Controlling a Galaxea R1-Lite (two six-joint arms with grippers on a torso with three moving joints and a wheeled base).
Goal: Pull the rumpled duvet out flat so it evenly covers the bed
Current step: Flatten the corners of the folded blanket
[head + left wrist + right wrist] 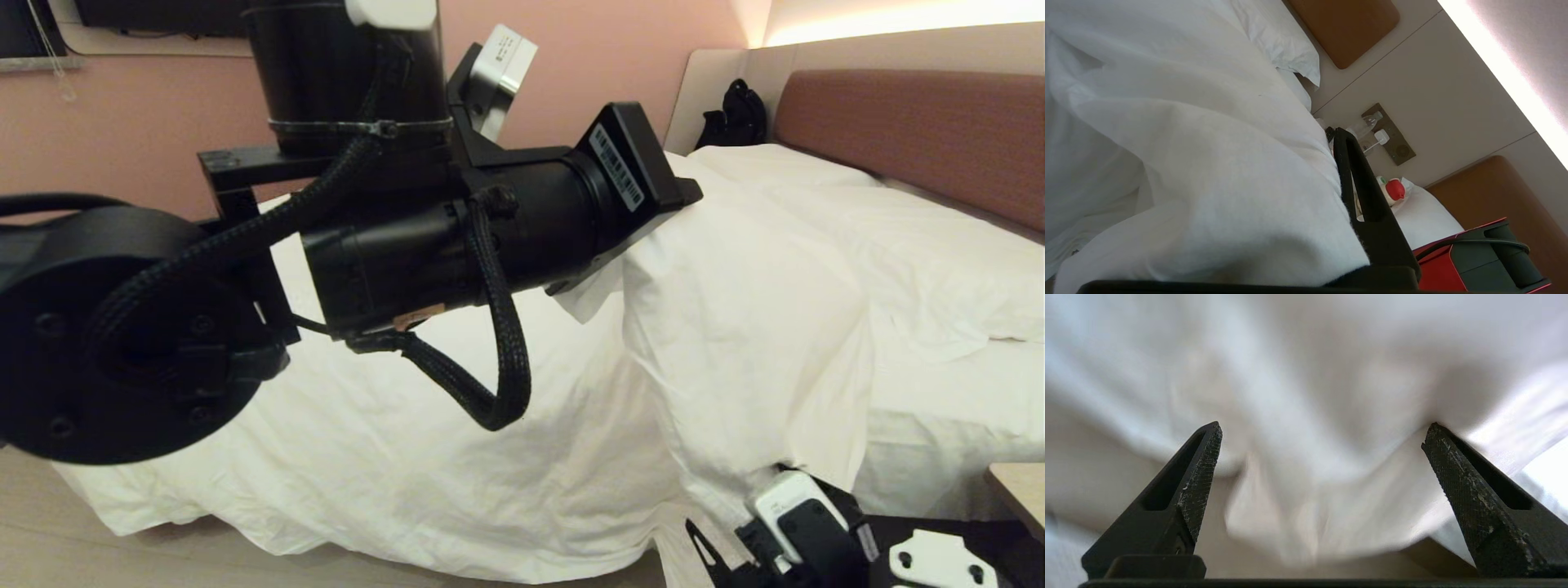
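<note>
The white duvet (735, 327) lies rumpled across the bed (914, 131), and one fold of it is lifted into a tall ridge. My left gripper (1333, 139) holds the top of that ridge, shut on the cloth. Only one black finger (1363, 192) shows beside the duvet (1208, 163); the other is under the fabric. In the head view the left arm fills the foreground and hides its fingertips. My right gripper (718, 555) sits low at the bed's near side under the hanging fold. Its fingers (1204, 469) stand wide open, with the duvet (1306, 396) close ahead and nothing between them.
White pillows (784, 167) lie by the headboard. A black bag (735, 114) sits at the far corner. A bedside table's edge (1016, 490) is at the lower right, with wooden floor (82, 547) at the foot. A red-and-black machine (1474, 253) and a wall socket panel (1390, 136) appear beyond the left gripper.
</note>
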